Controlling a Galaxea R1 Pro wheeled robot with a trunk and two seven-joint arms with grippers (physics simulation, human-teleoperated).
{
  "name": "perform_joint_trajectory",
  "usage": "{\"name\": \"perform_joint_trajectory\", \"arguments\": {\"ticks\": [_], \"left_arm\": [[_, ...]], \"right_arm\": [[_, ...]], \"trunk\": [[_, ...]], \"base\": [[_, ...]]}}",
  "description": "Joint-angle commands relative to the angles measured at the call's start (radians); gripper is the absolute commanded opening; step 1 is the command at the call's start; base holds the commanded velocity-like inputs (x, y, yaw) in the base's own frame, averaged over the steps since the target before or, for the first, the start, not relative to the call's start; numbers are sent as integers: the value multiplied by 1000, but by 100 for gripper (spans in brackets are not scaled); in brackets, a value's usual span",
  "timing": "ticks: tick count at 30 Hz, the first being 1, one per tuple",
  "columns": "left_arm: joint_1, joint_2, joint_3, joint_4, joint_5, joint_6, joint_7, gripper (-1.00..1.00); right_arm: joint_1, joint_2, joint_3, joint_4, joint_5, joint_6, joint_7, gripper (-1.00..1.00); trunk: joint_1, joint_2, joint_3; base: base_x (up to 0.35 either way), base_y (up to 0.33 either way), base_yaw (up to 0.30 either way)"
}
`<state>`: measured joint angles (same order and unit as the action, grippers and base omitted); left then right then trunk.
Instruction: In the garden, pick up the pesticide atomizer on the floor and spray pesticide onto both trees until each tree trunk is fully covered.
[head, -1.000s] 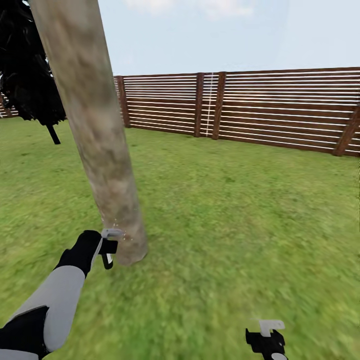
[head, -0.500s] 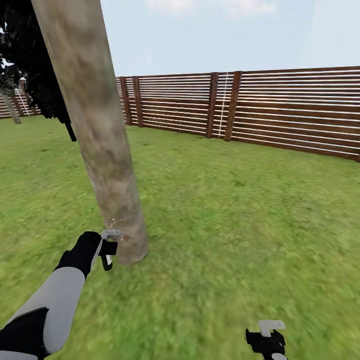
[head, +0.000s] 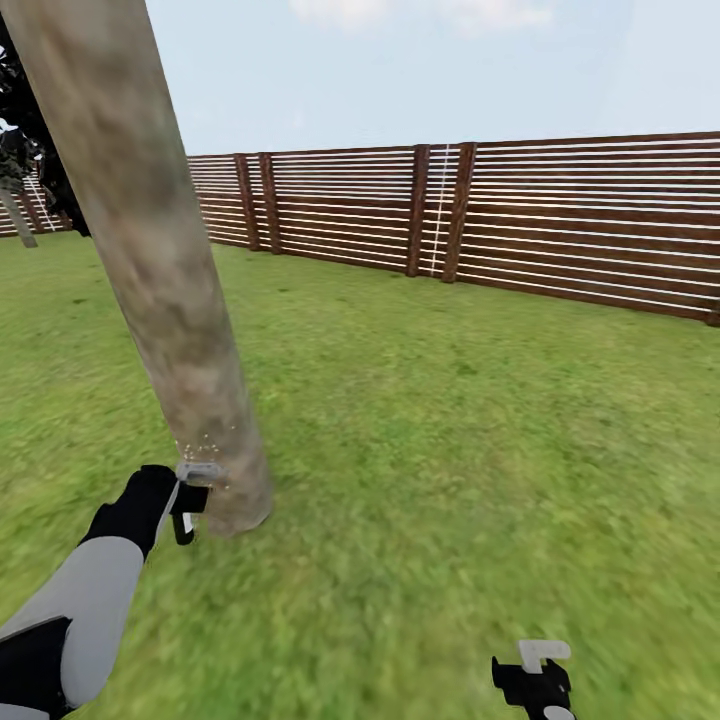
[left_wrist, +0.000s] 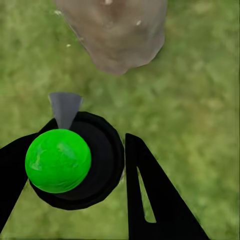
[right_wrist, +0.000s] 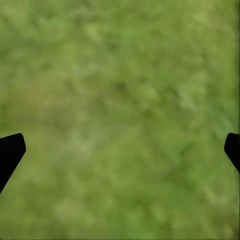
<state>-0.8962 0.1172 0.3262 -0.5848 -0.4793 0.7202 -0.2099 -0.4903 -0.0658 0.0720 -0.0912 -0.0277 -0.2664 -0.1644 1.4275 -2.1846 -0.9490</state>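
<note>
- Left gripper (head: 190, 500) low at the foot of the tree trunk (head: 150, 260), fingers clamped on the pesticide atomizer (left_wrist: 75, 165).
- In the left wrist view the atomizer is seen end-on: round black body, glossy green ball on top, grey nozzle wedge (left_wrist: 65, 107) aimed at the trunk base (left_wrist: 117, 35).
- Pale specks float around the trunk just beyond the nozzle, in both head and left wrist views.
- No brand, label or writing can be read on the atomizer or anywhere else.
- Trunk is thick, mottled beige-grey, leaning in the head view, rooted in the lawn (head: 450, 450).
- Right gripper (head: 535, 680) hangs low at the robot's right, well apart from the trunk; its fingertips (right_wrist: 10, 150) sit wide apart at either side of the right wrist view, nothing between them, grass below.
- Brown slatted fence (head: 560, 225) runs along the far edge of the lawn.
- Dark-foliaged tree (head: 20, 130) behind the trunk, sky above.
</note>
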Motion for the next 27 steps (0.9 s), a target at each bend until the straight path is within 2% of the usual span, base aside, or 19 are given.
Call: {"name": "perform_joint_trajectory", "arguments": {"ticks": [1, 4, 7, 9, 13, 15, 20, 27], "left_arm": [[0, 2, 4, -1, -3, 3, -9, -100], [-1, -5, 2, -1, -4, 2, -7, -100], [-11, -27, 0, -2, -1, 3, 2, -100], [-15, -32, -1, -3, -4, 6, 2, -100], [-11, -10, 4, -11, -7, 51, 1, -100], [-5, -6, 3, -56, -5, 57, 1, -100], [-1, -59, -4, -90, -5, 56, 2, -100], [0, -66, -4, -91, -8, 53, 3, -100]], "right_arm": [[-1, 0, 7, 1, -3, -2, -4, 100], [-1, 0, 8, 1, -3, -2, -4, 100], [-1, 1, 8, 1, -3, -2, -4, 100], [-1, 1, 8, 1, -3, -2, -4, 100], [-1, 1, 8, 1, -3, -2, -4, 100], [0, 1, 7, 1, -3, -2, -4, 100], [0, 0, 7, 2, -3, -2, -4, 100], [1, -2, 6, 2, -3, -4, -4, 100]], "trunk": [[0, 0, -1], [0, 0, -3], [0, 0, -4], [0, 0, -6], [0, 0, -8], [0, 0, -9], [0, 0, -9], [0, 0, -9]], "base": [[42, -44, 110], [18, -19, 191], [2, -2, 243], [0, 0, 248], [0, 0, 250], [0, 0, 188], [14, -43, 27], [23, -257, 1]]}}
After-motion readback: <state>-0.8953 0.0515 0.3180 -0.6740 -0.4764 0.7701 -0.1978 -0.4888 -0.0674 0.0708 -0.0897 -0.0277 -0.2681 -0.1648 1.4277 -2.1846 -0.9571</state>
